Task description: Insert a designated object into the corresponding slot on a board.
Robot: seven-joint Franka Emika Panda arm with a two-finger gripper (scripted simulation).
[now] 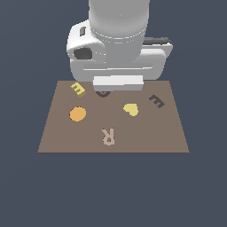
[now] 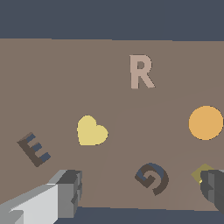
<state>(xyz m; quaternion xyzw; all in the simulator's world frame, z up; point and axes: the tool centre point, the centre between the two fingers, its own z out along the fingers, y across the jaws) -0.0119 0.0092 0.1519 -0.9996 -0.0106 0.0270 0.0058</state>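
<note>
My finger point(image 2: 214, 192) hides most of the yellow E block point(image 2: 202, 173); my gripper point(image 2: 142, 192) is spread wide, holding nothing.

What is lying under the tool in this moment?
Under the tool lies the board with the dark G shape. In the exterior view the arm covers most of the G. Beside it, the yellow E lies ungrasped.

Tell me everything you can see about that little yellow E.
The yellow E is a small, flat, matte yellow block cut as a capital E with three prongs. It lies turned askew on the brown board near its far corner, on the exterior view's left, beyond the orange disc. Nothing grips it. In the wrist view only a corner shows beside a finger.
</note>
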